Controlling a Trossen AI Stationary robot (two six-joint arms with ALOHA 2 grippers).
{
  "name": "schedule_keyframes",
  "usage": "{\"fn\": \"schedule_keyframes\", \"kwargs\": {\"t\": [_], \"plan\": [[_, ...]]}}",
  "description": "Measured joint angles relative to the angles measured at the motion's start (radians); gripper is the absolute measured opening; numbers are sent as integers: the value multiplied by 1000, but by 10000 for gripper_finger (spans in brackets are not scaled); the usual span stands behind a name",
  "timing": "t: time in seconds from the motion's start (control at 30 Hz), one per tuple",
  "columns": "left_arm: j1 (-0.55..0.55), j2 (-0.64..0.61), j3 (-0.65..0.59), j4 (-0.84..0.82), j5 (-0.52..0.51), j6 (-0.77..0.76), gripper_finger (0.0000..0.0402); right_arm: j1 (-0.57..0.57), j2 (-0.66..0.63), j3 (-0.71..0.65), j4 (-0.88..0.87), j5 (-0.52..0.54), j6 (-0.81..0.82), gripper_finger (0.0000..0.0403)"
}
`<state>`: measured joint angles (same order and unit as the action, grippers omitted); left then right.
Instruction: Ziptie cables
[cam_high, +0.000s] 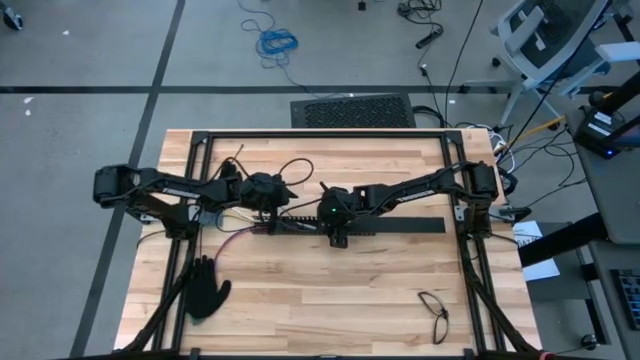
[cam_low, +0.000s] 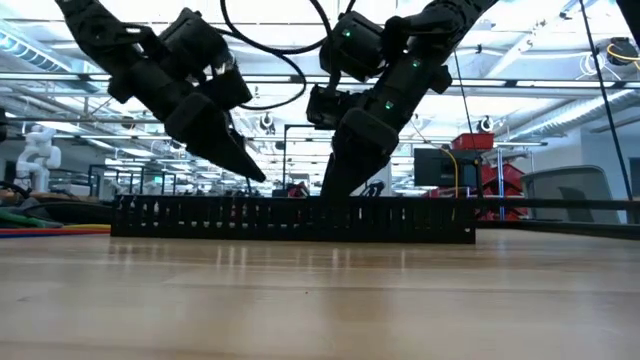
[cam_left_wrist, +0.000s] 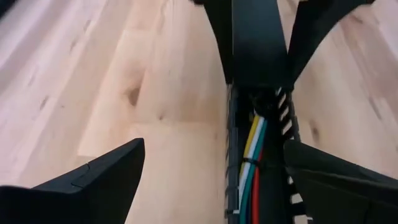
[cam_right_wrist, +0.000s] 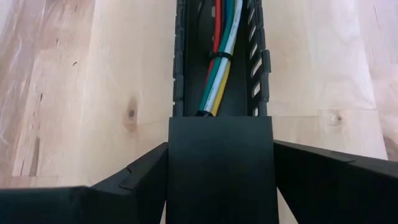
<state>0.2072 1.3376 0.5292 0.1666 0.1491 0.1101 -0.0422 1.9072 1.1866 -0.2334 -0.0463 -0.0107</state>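
A long black slotted duct (cam_high: 300, 226) lies across the middle of the table, and a flat black cover (cam_high: 400, 226) closes its right part. The cables (cam_right_wrist: 221, 37), red, blue, green, white and yellow, lie in the open channel with a dark ziptie (cam_right_wrist: 219, 57) around them. Their loose ends trail out at the duct's left end (cam_high: 225, 240). My right gripper (cam_right_wrist: 221, 155) is shut on the cover's left end. My left gripper (cam_left_wrist: 214, 143) hangs open above the duct's left part (cam_low: 250, 170) and touches nothing. My right gripper pinches the cover's left end (cam_right_wrist: 221, 134) between its two fingers, one on each long side. The fingers slant down from the table's right side and lie across the cover. The cover lies flat on the duct, which rests on the table.
A black glove (cam_high: 205, 290) lies near the front left edge and a pair of glasses (cam_high: 435, 312) near the front right. A black frame (cam_high: 320, 135) runs around the table's edges. Bare wood (cam_high: 330, 300) stretches in front of the duct.
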Motion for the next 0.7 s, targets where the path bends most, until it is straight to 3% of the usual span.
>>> {"fn": "schedule_keyframes", "kwargs": {"t": [0.23,0.7], "plan": [[-29,56,0,2,4,5,379,0,0,-2,43,4,-10,247],[-74,42,0,29,24,38,379,0,0,-3,81,2,-10,247]]}}
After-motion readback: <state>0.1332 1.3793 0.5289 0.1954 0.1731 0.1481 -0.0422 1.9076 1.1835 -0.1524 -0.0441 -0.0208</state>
